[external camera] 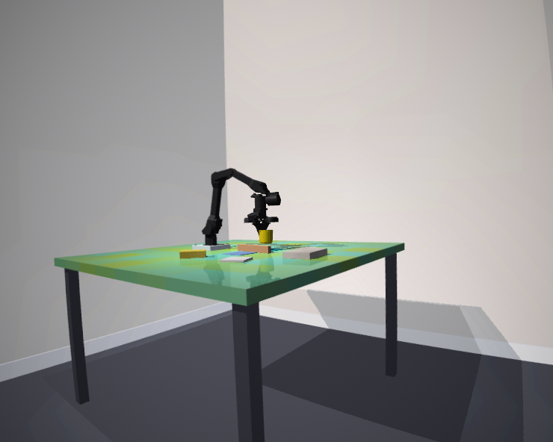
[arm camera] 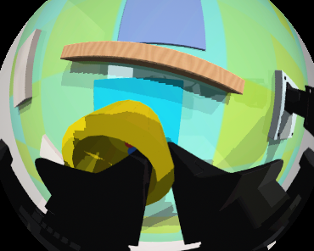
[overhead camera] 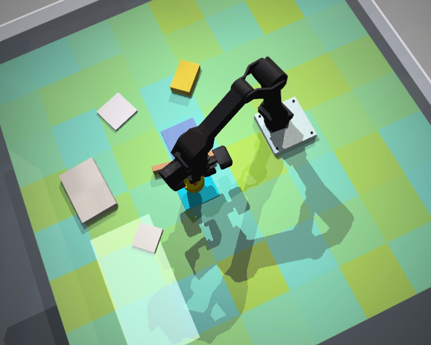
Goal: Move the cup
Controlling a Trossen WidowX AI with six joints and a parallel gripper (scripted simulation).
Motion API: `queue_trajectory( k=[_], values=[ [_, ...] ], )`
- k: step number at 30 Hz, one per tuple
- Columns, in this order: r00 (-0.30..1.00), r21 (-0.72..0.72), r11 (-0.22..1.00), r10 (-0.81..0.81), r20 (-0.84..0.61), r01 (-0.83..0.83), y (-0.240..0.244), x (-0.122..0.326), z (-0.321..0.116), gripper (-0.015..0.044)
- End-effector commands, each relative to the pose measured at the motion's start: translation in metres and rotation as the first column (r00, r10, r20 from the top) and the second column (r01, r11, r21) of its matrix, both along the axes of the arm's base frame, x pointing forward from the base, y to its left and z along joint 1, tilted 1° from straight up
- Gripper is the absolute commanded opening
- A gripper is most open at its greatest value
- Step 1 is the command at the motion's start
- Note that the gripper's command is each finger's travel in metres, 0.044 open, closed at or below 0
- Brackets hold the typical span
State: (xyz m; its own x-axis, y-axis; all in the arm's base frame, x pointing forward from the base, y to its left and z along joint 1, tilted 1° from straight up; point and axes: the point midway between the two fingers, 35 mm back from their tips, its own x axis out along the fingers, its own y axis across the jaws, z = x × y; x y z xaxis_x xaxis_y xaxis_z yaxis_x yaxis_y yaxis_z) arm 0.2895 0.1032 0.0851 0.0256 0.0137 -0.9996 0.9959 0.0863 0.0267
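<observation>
Top view: the gripper has the yellow cup over the cyan pad, and a bit of red marble shows inside. The wooden bar runs between that pad and the purple pad on the far side. Far up there's a yellow block, plus a beige slab off to the left, and the arm's base plate is on the right.

Exterior view has the cup looking upright, with its bottom showing just above the bar's top edge. Looks like it's hanging in the air, though the bar blocks part of what's under it. The slab is near right and the purple pad sits on the near side of the bar.

Wrist view shows the grip best: claw's clamped on the cup's wall, one finger inside and the other outside. You can spot red and blue marbles in there, but I can't tell how many, since that finger hides some of the inside.
</observation>
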Motion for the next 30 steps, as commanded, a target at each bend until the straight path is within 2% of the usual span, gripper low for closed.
queue_trajectory(
  k=[1, 17, 30],
  values=[
    [1.000, 0.004, 1.000, -0.004, -0.001, 0.004, 0.001, 0.000, -0.005, 0.0000],
    [1.000, 0.004, 1.000, -0.004, -0.001, 0.004, 0.003, 0.000, -0.028, 0.0000],
    [1.000, 0.000, 1.000, 0.000, -0.001, 0.000, 0.002, 0.000, -0.025, 0.0000]
  ],
)
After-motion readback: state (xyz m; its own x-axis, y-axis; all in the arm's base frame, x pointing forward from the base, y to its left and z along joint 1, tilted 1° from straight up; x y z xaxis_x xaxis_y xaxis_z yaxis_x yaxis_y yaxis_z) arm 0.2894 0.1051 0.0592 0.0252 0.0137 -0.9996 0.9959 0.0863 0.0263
